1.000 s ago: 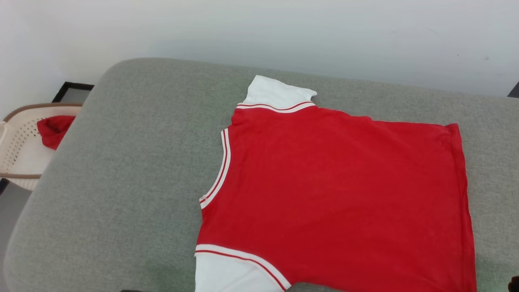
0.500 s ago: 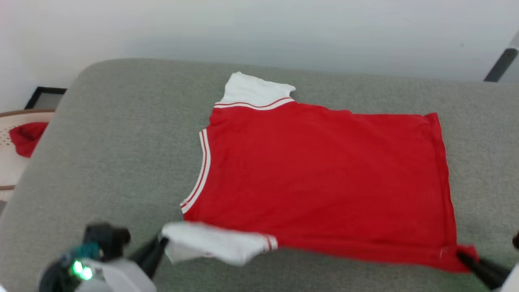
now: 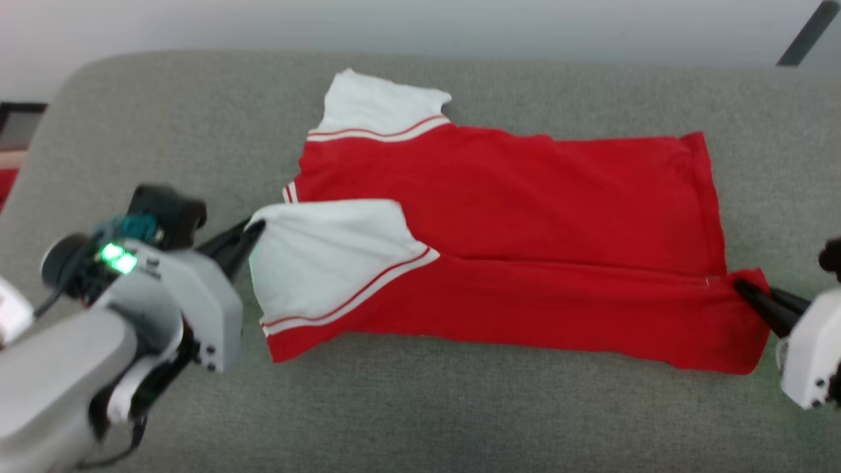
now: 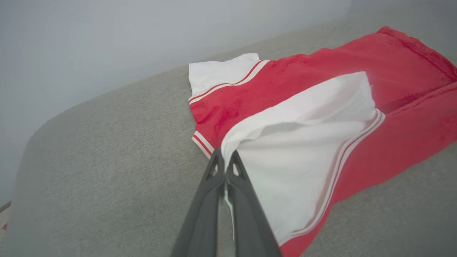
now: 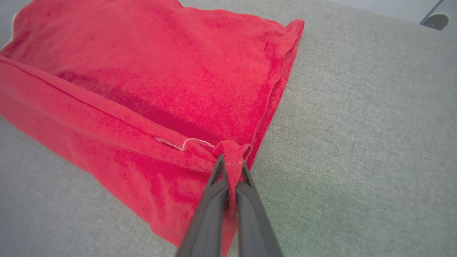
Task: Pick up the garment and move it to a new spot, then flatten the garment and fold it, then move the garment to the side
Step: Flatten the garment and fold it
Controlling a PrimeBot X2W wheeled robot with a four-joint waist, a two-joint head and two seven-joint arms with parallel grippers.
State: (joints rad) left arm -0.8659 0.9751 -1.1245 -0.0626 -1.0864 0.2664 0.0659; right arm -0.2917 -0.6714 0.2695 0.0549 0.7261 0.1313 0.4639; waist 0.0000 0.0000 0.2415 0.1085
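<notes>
We have the red jersey tee (image 3: 512,217) spread lengthwise across the middle of the grey cushion (image 3: 460,420), neckline toward the cushion's left end and hem toward its right end. The plain red side faces up. The tee's long edge nearest the cushion's front is turned over onto the body, so a red band lies doubled along that side. In the right wrist view there is a dark shadow under the flap.

Our left gripper (image 3: 253,230) is pinched together on the cuff corner of the front white sleeve (image 3: 322,256), toward the cushion's left end. In the left wrist view the two dark fingers (image 4: 205,203) meet at their tips with white cloth caught between them. From there the sleeve drapes back over the red body, its red-striped trim running diagonally.

Our right gripper (image 3: 739,287) is clamped on the hem corner at the cushion's right end. The right wrist view shows a bunched twist of red fabric squeezed between the closed fingers, with a loose white thread (image 5: 194,141) just beside it.

The other white sleeve (image 3: 378,105) lies flat toward the cushion's back edge. Beyond that edge stands a pale wall (image 3: 394,20), and a dark slanted bar (image 3: 798,33) shows past the cushion's back right corner.
</notes>
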